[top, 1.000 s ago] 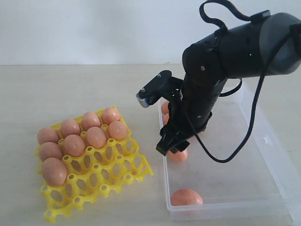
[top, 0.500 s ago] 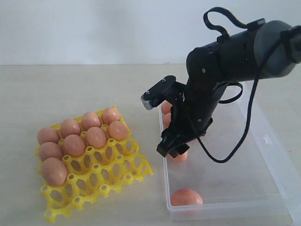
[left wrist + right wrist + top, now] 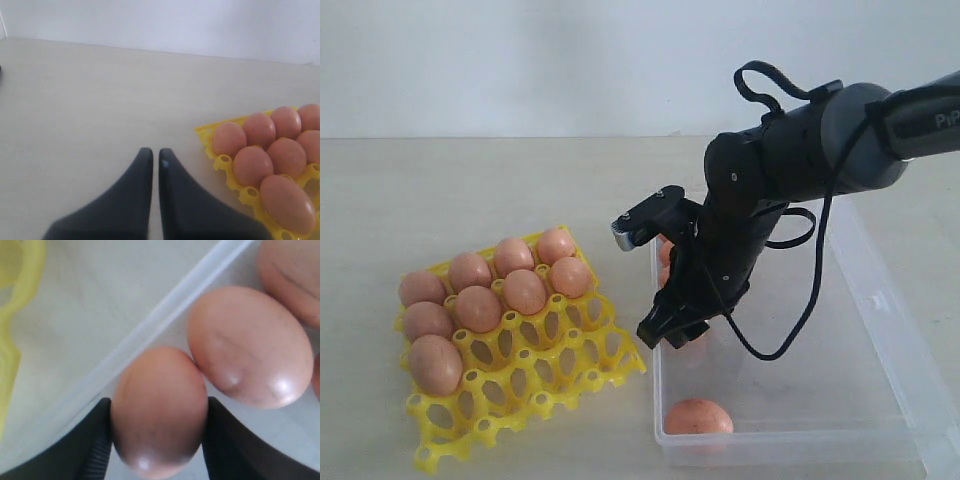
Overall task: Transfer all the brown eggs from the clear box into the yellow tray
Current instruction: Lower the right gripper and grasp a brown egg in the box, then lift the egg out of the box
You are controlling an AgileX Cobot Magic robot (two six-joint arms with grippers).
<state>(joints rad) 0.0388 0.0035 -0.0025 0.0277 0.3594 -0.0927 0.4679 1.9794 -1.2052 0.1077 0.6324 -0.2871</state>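
Exterior: my right gripper point(image 3: 672, 328) reaches down inside the clear box point(image 3: 880, 300), at the wall nearest the yellow tray point(image 3: 560, 370), whose far cells hold brown eggs point(image 3: 480, 308).

Left wrist: my left gripper point(image 3: 152, 157) is closed and empty over the worktop point(image 3: 75, 100), near the tray's corner.

Right wrist: my fingers point(image 3: 220, 445) clasp one brown egg point(image 3: 160, 405) against the box wall.

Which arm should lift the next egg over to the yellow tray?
Right. The right tool pinches a brown egg inside the clear box; the left tool is shut over bare table beside the yellow tray.
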